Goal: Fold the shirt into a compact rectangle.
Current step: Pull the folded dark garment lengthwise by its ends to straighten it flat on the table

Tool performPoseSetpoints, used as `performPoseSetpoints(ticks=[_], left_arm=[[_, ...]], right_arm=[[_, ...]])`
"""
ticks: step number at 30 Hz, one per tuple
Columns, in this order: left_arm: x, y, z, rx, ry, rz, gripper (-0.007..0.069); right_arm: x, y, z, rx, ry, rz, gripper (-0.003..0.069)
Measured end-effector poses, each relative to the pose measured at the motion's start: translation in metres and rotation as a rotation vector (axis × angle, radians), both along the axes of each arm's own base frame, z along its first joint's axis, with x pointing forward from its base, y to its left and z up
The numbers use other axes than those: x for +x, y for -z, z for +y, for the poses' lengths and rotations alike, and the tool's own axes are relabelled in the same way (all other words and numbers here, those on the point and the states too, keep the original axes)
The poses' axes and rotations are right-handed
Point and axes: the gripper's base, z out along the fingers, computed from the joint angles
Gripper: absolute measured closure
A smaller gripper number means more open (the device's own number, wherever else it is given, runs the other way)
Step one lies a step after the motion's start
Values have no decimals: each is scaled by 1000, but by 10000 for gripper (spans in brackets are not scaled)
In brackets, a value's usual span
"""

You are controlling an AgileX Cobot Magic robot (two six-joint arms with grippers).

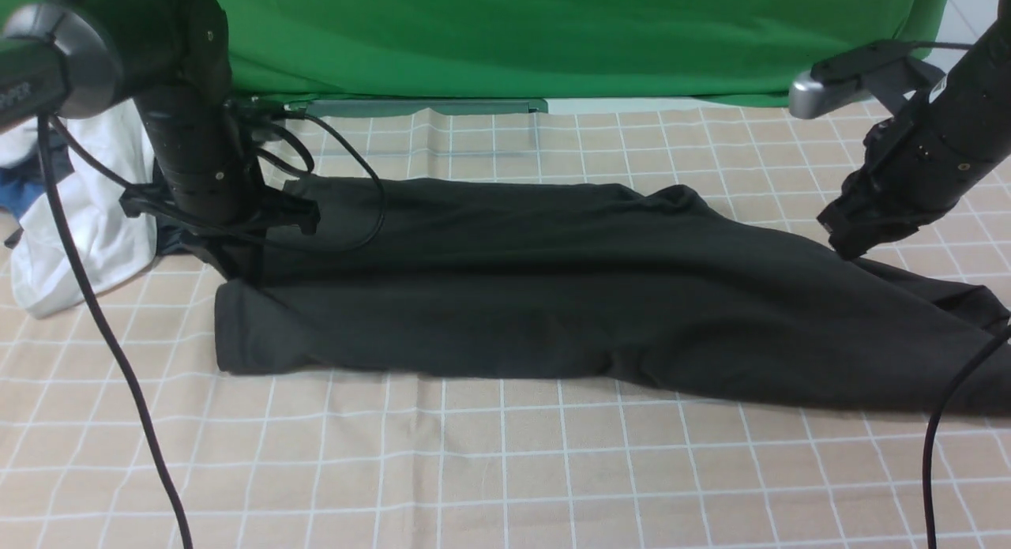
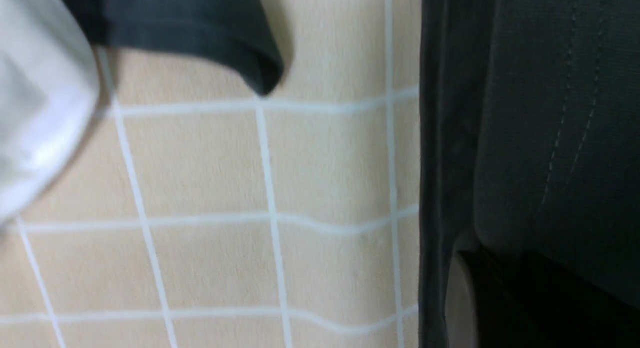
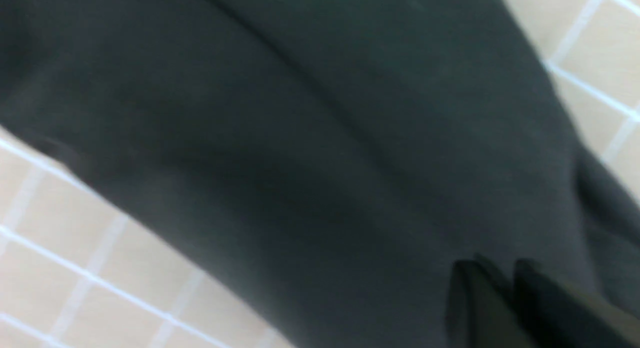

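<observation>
The work surface is a beige tablecloth (image 1: pixel 505 470) with a white grid. A green backdrop (image 1: pixel 553 35) closes the far side.

The shirt (image 1: pixel 513 296) lies across the middle as a long folded band. Its left end is a straight edge near a white garment (image 1: pixel 87 217), and its right end reaches the frame edge. The near half shows bare grid cloth crossed by two cables (image 1: pixel 103 328).

The left gripper (image 1: pixel 237 257) is closed partway along the shirt's left edge at table level. The right gripper (image 1: pixel 845 245) hangs just above the right end with its jaws narrowly parted and nothing seen in them.
</observation>
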Motion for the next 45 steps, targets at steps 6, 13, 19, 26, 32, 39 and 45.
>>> performPoseSetpoints(ticks=[6,13,19,26,32,39,45], left_arm=[[10,-2,4,48,24,-105,374],[25,-26,-2,-16,-7,-226,187],[37,-38,-21,-139,3,-343,195],[57,-11,-20,-38,51,-432,192],[70,19,-22,-38,61,-457,192],[73,45,-25,-80,30,-416,331],[74,40,-25,-71,40,-440,589]], right_arm=[[11,-3,-16,-36,46,-114,258],[24,9,-34,-24,136,-94,232],[26,10,-32,1,160,-84,232],[26,11,-32,2,160,-75,232],[26,11,-32,3,162,-74,232],[26,11,-32,5,170,-73,232],[26,11,-32,7,175,-73,232]])
